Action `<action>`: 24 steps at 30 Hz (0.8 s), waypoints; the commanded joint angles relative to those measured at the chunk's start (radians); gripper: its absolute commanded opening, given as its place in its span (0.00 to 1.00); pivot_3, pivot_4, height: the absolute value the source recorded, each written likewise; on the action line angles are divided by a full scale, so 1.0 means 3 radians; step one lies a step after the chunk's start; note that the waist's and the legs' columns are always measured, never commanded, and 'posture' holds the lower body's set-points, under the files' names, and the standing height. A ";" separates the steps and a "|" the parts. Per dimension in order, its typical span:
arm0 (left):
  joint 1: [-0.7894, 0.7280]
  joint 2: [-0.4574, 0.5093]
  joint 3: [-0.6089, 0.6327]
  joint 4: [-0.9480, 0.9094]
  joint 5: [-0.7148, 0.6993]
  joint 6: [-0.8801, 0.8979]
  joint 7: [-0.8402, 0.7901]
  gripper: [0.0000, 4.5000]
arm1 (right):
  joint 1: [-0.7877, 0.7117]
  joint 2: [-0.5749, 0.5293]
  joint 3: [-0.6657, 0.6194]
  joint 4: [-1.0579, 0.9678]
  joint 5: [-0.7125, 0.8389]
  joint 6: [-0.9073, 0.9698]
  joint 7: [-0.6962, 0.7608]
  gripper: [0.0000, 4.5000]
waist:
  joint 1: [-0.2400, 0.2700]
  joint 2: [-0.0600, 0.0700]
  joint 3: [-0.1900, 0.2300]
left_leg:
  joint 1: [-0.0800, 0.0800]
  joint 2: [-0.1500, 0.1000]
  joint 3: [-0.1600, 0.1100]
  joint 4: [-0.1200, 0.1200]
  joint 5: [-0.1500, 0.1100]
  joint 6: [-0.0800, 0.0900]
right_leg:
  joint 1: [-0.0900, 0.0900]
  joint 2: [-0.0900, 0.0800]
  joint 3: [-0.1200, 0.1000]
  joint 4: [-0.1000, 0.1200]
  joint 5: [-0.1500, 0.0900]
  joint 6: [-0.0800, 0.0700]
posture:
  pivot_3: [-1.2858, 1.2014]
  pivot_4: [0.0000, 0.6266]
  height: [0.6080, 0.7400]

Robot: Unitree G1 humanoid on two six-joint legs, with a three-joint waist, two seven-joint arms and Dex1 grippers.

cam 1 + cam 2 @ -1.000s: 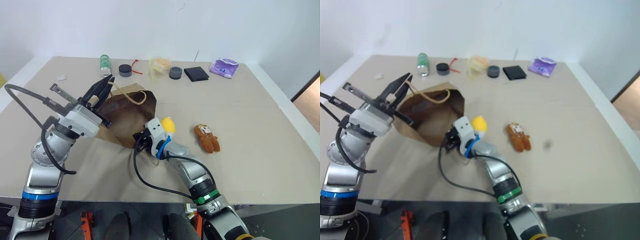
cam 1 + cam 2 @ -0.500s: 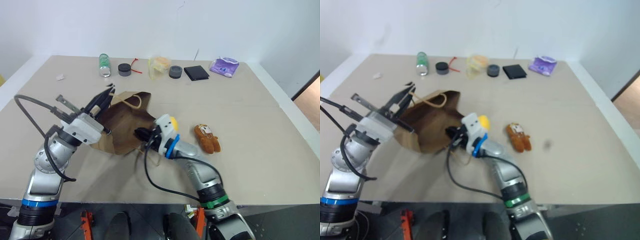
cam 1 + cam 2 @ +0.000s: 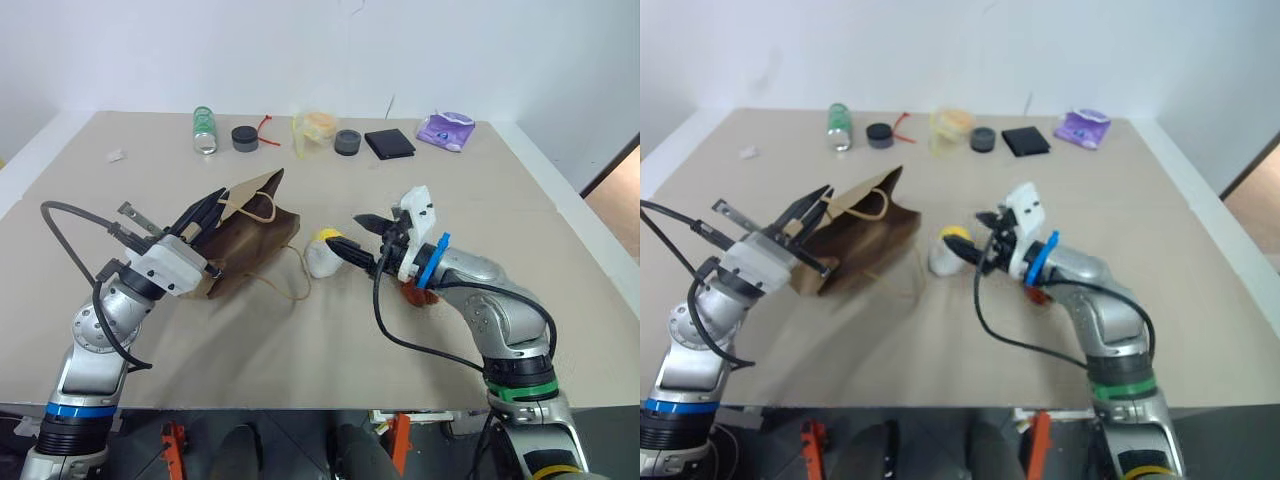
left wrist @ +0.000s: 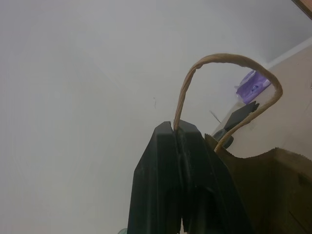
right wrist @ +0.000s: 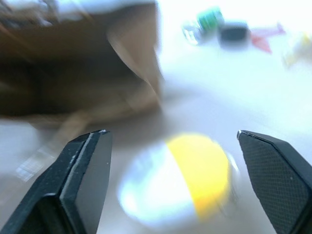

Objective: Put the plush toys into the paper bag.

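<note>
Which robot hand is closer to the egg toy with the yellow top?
The right one. The right gripper is open just beside the egg toy, pointing at it. The left gripper is farther off, pinching the paper bag by its handle.

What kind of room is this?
Probably a robot test room: a plain beige table against a bare white wall, with a brown paper bag and a white-and-yellow egg-shaped plush toy.
</note>
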State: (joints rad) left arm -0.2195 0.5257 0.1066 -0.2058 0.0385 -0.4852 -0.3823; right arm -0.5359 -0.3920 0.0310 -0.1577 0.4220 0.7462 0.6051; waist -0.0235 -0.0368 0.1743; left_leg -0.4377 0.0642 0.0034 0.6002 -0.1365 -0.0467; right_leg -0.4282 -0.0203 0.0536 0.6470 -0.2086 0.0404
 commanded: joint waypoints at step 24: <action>-0.0053 0.0017 0.0082 -0.0294 -0.0082 0.0088 0.0006 0.00 | -0.0530 0.0403 -0.0344 0.0896 -0.0311 -0.0544 -0.0546 0.02 | 0.0000 0.0003 0.0002 | -0.0011 -0.0001 0.0005 0.0000 0.0001 0.0001 | -0.0011 0.0004 0.0009 0.0000 0.0001 0.0004 | 0.52 0.24 1.00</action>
State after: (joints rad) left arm -0.2318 0.5264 0.1167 -0.2687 0.0200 -0.4519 -0.3818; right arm -0.6459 -0.2469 -0.0074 0.1417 0.3047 0.6518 0.4274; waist -0.0237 -0.0358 0.1750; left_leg -0.4413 0.0640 0.0051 0.6002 -0.1364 -0.0464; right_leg -0.4322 -0.0191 0.0564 0.6471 -0.2083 0.0417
